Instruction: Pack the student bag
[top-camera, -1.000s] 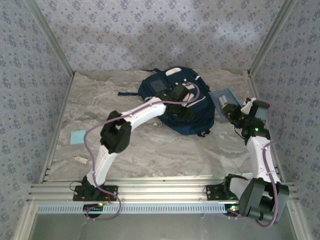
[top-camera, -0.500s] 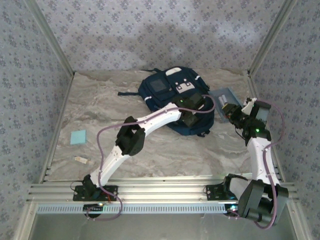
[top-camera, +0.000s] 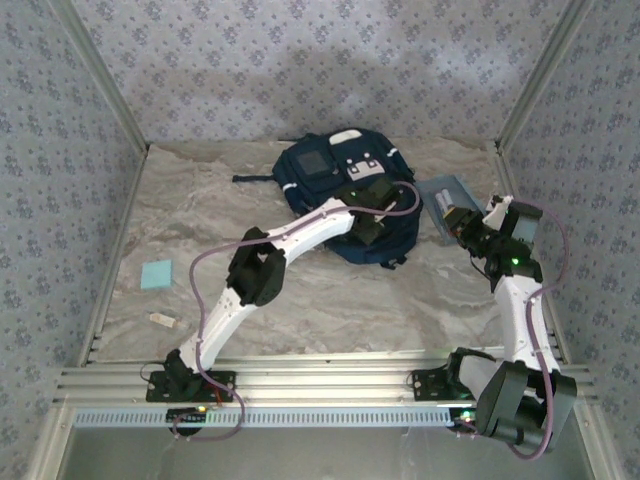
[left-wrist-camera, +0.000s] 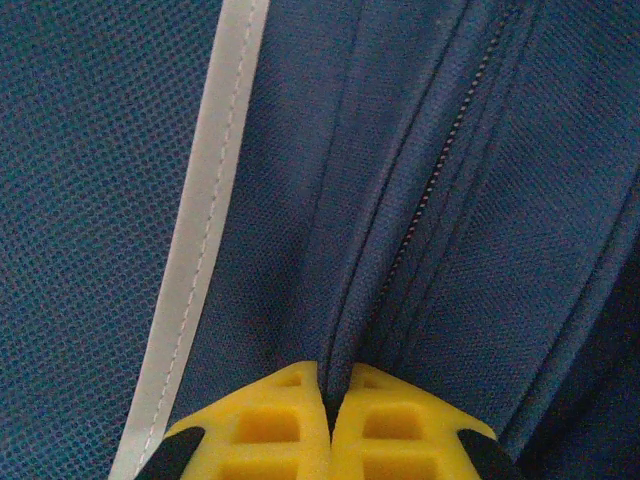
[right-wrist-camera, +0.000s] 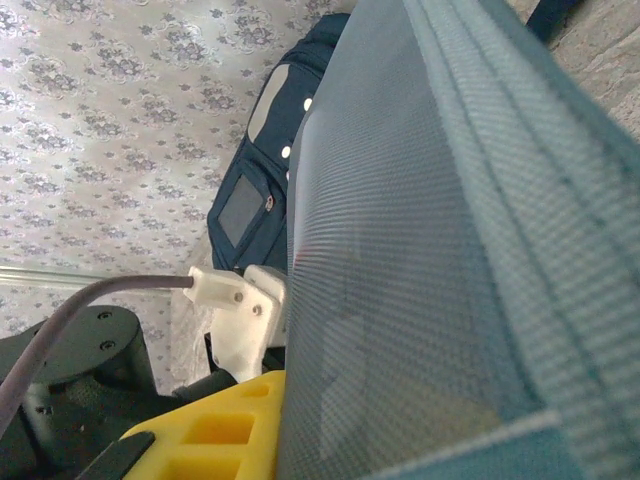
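Marbled surface (top-camera: 200, 220) carries the student bag (top-camera: 325, 175) at far centre; your left fingers (left-wrist-camera: 285, 430) are closed on its fabric, your right fingers (right-wrist-camera: 215, 430) grip a grey-blue mesh pouch (right-wrist-camera: 430, 250).

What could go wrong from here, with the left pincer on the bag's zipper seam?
1. The left pincer is closed on a fabric fold of the student bag beside its zipper; pulling may drag the whole bag instead of opening it.
2. The right pincer holds a mesh pouch close to the left arm; moving in early risks a collision.
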